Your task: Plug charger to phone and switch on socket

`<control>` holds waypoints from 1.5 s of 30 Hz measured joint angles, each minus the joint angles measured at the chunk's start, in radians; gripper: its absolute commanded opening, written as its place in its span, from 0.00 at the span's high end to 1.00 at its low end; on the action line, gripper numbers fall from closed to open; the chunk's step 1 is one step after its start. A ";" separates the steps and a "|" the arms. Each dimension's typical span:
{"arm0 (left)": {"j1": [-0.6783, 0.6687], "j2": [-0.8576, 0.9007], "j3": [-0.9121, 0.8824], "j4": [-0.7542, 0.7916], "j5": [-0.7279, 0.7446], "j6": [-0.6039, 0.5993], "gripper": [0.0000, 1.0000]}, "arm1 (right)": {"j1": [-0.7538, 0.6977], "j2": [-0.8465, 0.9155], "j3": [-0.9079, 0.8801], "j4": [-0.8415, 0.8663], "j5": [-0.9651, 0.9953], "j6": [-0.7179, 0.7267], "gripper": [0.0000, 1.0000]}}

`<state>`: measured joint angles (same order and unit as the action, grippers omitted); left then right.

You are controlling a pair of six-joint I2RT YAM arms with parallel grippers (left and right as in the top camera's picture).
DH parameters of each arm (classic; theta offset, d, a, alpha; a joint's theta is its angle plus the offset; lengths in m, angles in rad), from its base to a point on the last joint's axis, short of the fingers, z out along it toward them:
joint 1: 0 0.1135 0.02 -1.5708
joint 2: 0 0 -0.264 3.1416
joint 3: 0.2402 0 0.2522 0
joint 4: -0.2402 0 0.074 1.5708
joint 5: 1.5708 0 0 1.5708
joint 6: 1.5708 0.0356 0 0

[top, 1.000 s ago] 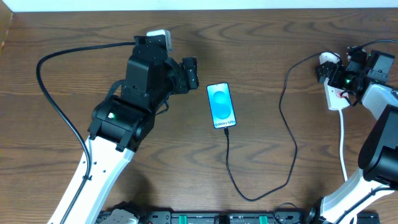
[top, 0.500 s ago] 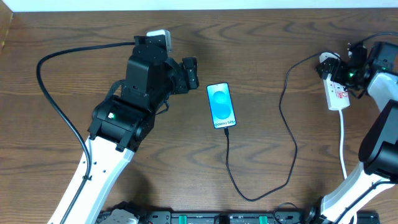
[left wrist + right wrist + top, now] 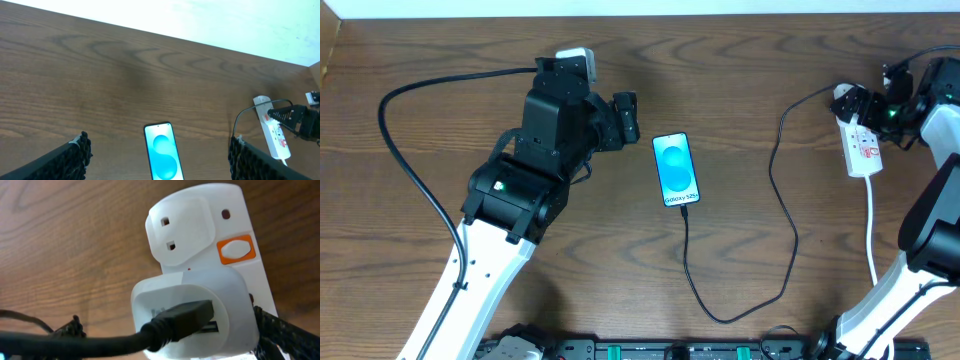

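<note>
The phone (image 3: 677,168), its blue screen lit, lies flat at mid-table; it also shows in the left wrist view (image 3: 163,158). The charger (image 3: 787,225), a thin black cable, runs from the phone's near end in a loop to a white adapter (image 3: 195,305) plugged into the socket (image 3: 861,152). The socket's orange-red switch (image 3: 235,249) is beside the adapter. My right gripper (image 3: 876,108) is open over the socket's far end, its fingers (image 3: 175,327) on either side of the adapter. My left gripper (image 3: 625,117) is open and empty left of the phone (image 3: 159,151).
The socket's white cord (image 3: 872,230) runs toward the near right edge. A thick black robot cable (image 3: 405,150) arcs across the left side. The table's far edge meets a white wall (image 3: 225,20).
My right gripper has moved up and to the right along the socket toward its far end. The left arm, phone and cable have not moved.
</note>
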<state>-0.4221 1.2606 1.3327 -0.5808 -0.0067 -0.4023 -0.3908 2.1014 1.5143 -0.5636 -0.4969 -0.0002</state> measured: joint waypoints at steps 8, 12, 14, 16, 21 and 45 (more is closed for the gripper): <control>0.000 0.000 0.000 0.000 0.000 0.000 0.11 | -0.004 0.032 0.088 -0.098 -0.003 0.003 0.01; 0.000 0.000 0.000 0.000 0.000 0.000 0.11 | -0.004 0.033 0.090 -0.102 0.003 0.003 0.01; 0.000 0.000 0.000 0.000 0.000 0.000 0.11 | -0.004 0.033 0.091 -0.106 0.003 0.002 0.01; 0.000 0.000 0.000 0.000 0.000 0.000 0.11 | -0.004 0.033 0.093 -0.114 0.004 -0.005 0.01; 0.000 0.000 0.000 0.000 0.000 0.000 0.11 | -0.004 0.033 0.100 -0.147 0.011 -0.024 0.01; 0.000 0.000 0.000 0.000 0.000 0.000 0.11 | 0.006 0.033 0.095 -0.162 0.077 -0.048 0.01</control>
<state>-0.4221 1.2606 1.3327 -0.5808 -0.0067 -0.4023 -0.3847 2.1342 1.6089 -0.7258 -0.4202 -0.0486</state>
